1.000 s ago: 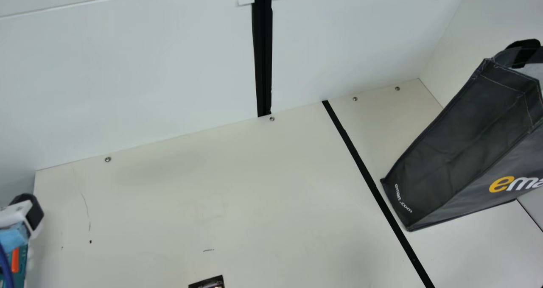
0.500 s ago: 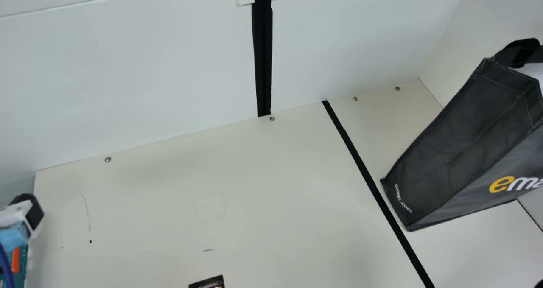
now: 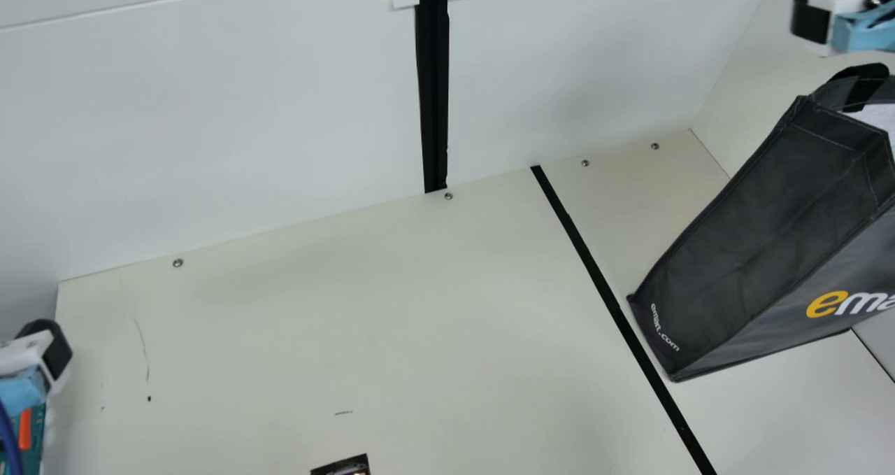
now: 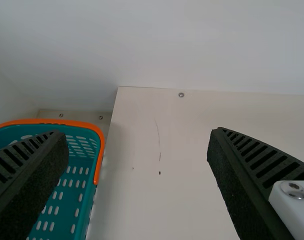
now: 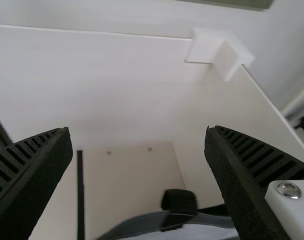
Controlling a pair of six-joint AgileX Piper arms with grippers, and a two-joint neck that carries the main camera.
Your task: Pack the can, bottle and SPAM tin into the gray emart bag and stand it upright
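The cream desk (image 3: 419, 321) met pale walls (image 3: 245, 132) at the back, with small screws along its edge, a black tape line (image 3: 594, 265) across its top and a dark upright strip (image 3: 435, 97) on the wall. The gray emart bag (image 3: 755, 251) stood on the desk just beside the tape, its fabric smooth and softly creased, with stitched seams and a looped black handle (image 3: 863, 87). A teal basket (image 4: 77, 200) had slotted sides and a rounded orange rim. The left claw (image 3: 54, 355) had its black ribbed fingers spread wide apart; so did the right claw (image 3: 812, 17), up above the bag. That right claw had newly come into the main view, while bag and left claw had kept their places.
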